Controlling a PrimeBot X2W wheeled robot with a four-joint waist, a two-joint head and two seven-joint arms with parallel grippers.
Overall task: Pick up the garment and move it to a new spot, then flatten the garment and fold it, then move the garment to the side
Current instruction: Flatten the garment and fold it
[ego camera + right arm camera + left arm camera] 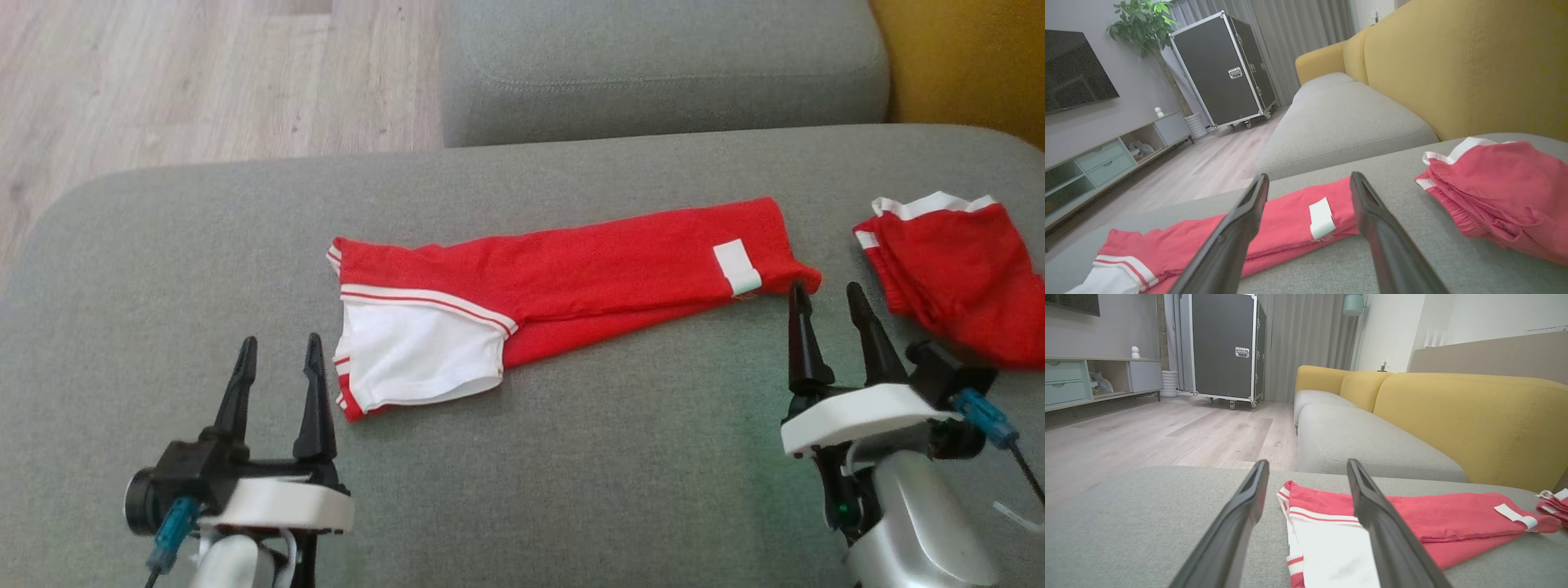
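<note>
Left tool (281, 340), right tool (824, 287): jaws apart

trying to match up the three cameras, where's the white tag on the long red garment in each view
Head view: white tag right of centre, near the long red garment's right end.
Left wrist view: tag far right, low down.
Right wrist view: tag just below centre.
Shared landmark: the folded red pile, right of the tag in every view.

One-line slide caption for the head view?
Left gripper and right gripper, both open, at the ends of the folded red-and-white garment on a grey cushion; second red garment alongside.
</note>
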